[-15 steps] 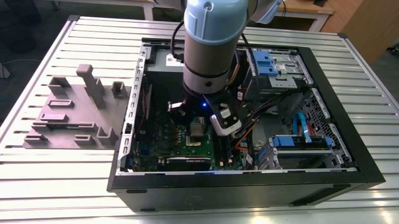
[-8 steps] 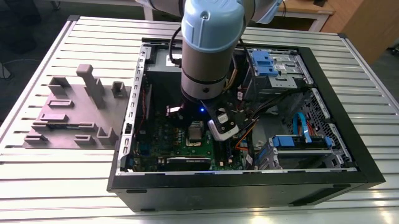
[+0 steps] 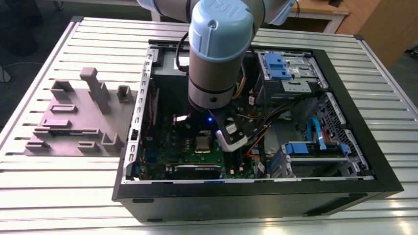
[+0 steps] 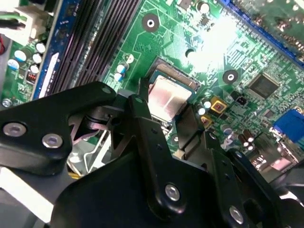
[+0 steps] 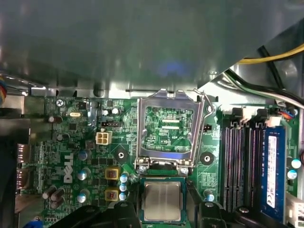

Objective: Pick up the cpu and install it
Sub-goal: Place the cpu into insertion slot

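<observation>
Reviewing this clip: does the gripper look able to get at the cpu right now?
Likely yes: the gripper is right at the cpu, the socket's hinged frame stands open, and nothing lies across the chip.

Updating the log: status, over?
Gripper low over green motherboard, around small silvery-grey square cpu. Cpu at socket; held by gripper. Silver socket frame open, clear of it.

Print on the board
White logo on the green motherboard, fine lettering inside the socket frame, a printed sticker on the blue memory stick.
</observation>
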Robot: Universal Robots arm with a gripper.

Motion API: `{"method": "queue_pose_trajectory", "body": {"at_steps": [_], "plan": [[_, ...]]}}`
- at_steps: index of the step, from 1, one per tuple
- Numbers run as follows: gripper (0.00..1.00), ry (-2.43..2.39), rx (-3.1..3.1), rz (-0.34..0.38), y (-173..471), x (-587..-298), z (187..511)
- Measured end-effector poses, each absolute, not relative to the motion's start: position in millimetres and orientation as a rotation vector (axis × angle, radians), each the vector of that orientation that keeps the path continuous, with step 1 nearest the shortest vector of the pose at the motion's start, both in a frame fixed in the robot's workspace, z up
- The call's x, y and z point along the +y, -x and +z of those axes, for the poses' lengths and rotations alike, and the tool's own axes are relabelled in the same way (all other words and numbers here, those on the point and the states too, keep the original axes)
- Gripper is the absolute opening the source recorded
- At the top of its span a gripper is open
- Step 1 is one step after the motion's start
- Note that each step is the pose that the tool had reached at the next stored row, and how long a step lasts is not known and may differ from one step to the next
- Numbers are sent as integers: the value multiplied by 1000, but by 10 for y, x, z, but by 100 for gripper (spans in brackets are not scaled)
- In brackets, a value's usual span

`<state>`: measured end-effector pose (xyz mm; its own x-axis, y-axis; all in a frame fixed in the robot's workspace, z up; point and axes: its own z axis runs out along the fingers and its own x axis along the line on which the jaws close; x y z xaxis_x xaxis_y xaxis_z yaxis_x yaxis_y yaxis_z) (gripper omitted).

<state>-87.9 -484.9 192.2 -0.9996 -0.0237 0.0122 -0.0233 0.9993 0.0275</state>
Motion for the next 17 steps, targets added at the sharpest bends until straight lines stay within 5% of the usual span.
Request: {"method": "queue_pose_trajectory", "body": {"at_steps": [17], "plan": [[47,-6,-3129,-42,879,-4868,1888]]}}
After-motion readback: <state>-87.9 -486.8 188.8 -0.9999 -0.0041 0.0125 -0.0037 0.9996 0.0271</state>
